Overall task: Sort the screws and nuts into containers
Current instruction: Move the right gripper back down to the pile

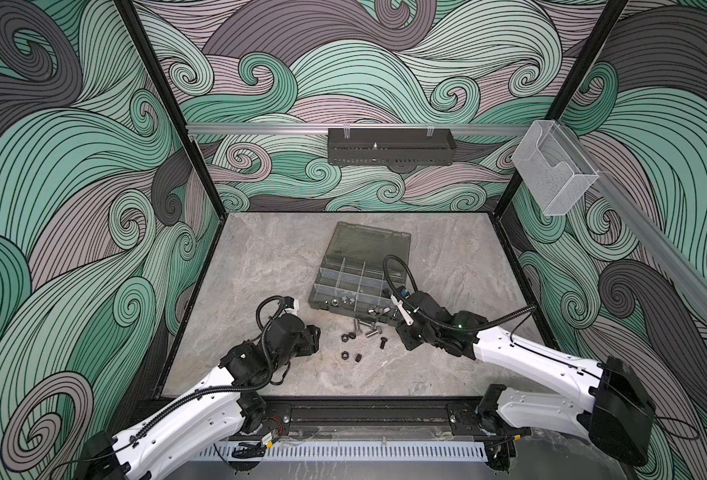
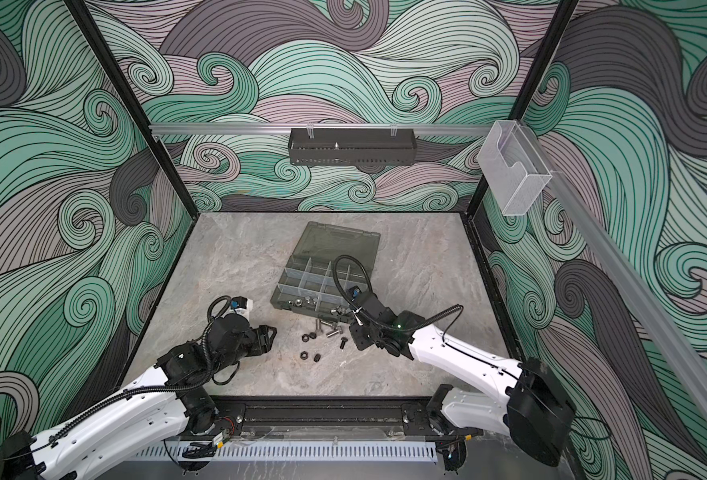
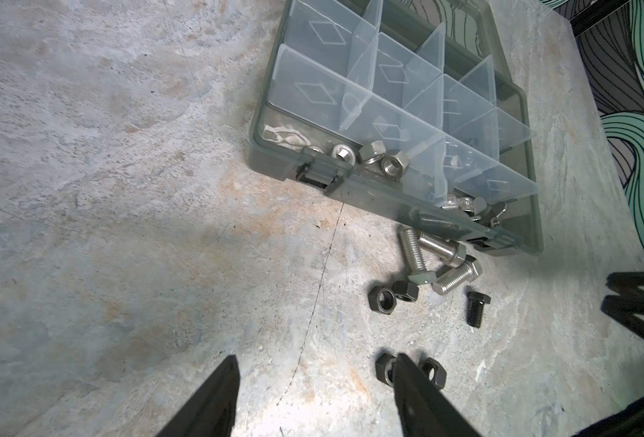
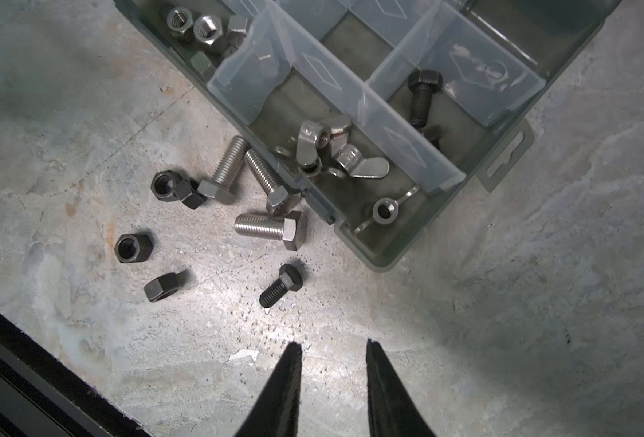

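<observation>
In both top views the containers (image 1: 345, 276) sit mid-worktop (image 1: 260, 257). Loose screws (image 1: 369, 331) and nuts (image 1: 347, 337) lie at their 6 o'clock, between the arms.

Left wrist: the left pincer (image 3: 313, 359) is spread and empty, with black nuts (image 3: 432, 372) beside one fingertip.

Right wrist: the right pincer (image 4: 333, 346) is narrowly spread and empty, with a black screw (image 4: 280, 285) just ahead.

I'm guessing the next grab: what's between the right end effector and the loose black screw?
Just bare grey marbled tabletop separates the right end effector from the short black hex-head metal screw, seen in the right wrist view.
</observation>
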Robot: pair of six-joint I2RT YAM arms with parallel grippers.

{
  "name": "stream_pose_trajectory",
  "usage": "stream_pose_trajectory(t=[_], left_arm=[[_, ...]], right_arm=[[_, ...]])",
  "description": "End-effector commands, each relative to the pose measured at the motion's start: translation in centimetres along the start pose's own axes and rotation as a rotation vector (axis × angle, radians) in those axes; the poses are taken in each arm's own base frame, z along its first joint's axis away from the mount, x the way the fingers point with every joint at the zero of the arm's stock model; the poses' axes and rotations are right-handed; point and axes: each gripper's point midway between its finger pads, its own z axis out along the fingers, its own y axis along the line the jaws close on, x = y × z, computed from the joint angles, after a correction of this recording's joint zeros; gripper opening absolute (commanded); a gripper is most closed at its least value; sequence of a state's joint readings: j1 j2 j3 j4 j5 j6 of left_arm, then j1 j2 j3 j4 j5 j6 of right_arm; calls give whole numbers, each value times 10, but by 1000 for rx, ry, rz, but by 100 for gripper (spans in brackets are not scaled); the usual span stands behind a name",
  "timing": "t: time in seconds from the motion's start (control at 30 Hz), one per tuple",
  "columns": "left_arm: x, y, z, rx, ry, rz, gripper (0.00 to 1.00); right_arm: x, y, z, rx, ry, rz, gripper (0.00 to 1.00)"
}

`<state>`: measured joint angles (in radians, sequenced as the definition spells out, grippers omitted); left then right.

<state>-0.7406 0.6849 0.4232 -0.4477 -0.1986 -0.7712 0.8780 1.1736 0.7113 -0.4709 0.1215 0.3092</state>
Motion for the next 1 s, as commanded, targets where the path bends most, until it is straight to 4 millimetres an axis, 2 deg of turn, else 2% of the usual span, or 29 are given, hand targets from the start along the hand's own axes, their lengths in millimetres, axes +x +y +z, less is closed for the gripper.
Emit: stream_pose_trajectory(t=[0.0, 0.4, 0.9, 0.97], left_arm=[[-13, -6, -6, 15, -38, -8, 67], [1, 6, -10, 26, -27, -64, 67], [3, 6, -12, 43, -35, -72, 67], [3, 5, -13, 52, -32, -72, 67]], right_arm=[[9, -6, 2, 48, -10, 67, 31], [26, 11, 17, 51, 28, 61, 32], [20, 31, 43, 60, 67, 86, 38], [12, 36, 47, 51, 49, 93, 38]])
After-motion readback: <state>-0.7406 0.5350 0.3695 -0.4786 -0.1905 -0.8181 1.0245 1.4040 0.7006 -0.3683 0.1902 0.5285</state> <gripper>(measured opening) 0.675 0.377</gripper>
